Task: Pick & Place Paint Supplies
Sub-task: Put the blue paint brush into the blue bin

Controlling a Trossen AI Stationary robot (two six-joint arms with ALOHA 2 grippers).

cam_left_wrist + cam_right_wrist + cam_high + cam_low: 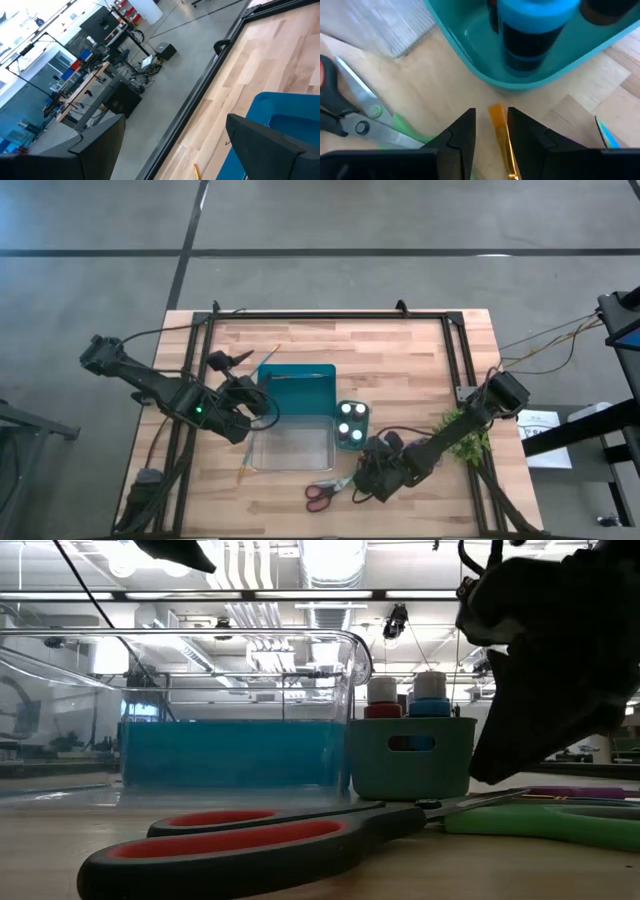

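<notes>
A small teal cup (350, 425) holds paint bottles with white caps (383, 690); a blue one (530, 30) fills the right wrist view. Red-handled scissors (322, 495) and a green-handled pair lie flat near the table's front edge. Just right of them my right gripper (491, 135) slants down at the table, open by a narrow gap. A brush's orange tip lies on the wood between its fingers. My left gripper (175, 150) hangs wide open above the far left corner of the teal box (300, 388), with nothing in it. My right gripper comes from above, slanting toward the teal cup, with one finger on each side of the brush's tip (496, 109). One finger (525, 132) stands right against the tip and bare wood shows beside the other. Whether it touches the brush I cannot tell.
A clear container (290, 448) stands in front of the teal box. A thin brush (245, 465) lies at its left and another (270, 360) behind the teal box. A green plant sprig (465, 435) lies under the right arm. A black frame (330, 315) edges the table.
</notes>
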